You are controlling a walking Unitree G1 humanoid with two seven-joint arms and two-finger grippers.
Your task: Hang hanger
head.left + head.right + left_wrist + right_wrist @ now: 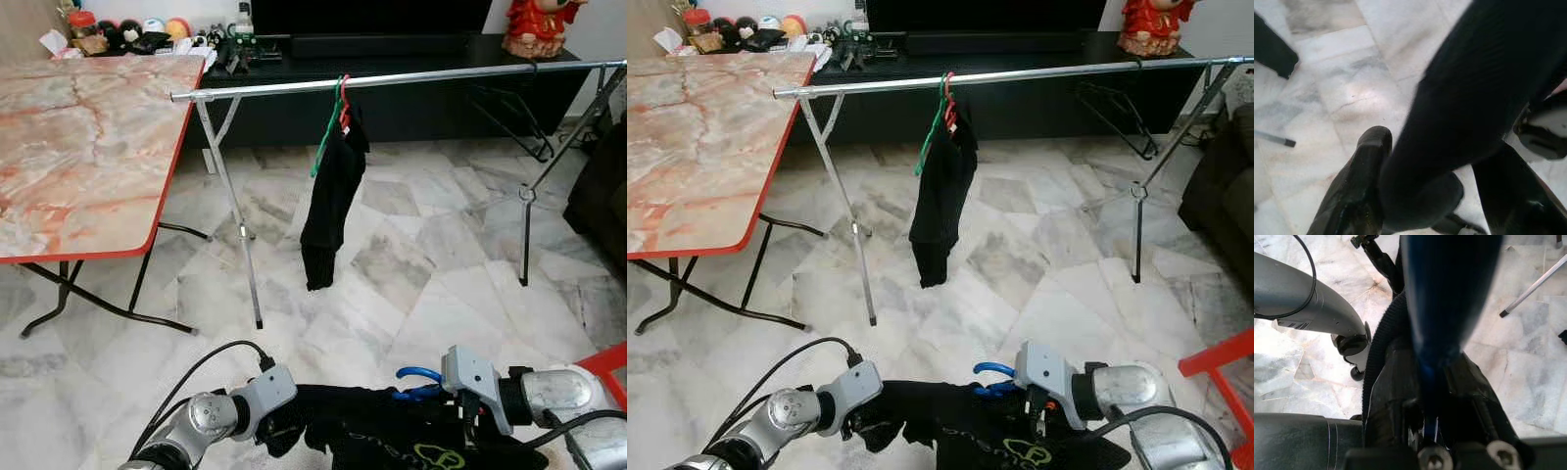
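Blue plastic hanger (419,380) w/ a black garment (382,431) draped on it sits low in front of the robot, between both pincers. Right pincer (1436,382) is pinching the hanger; left pincer (1415,196) is pressed onto the garment's edge. Ahead & above them, steel drying rack (392,80) over the marble floor (411,264), black clothes (333,196) on green/red hangers (338,108). Marble-top counter (78,147) left of the left pincer.

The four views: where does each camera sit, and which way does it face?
Left eye view: head, looking forward and down at the drying rack; both silver arms show.
Right eye view: head, same scene; both share the hung black garment.
Left wrist view: left wrist, along the left gripper open around the held black garment.
Right wrist view: right wrist, along the right gripper on the blue hanger.
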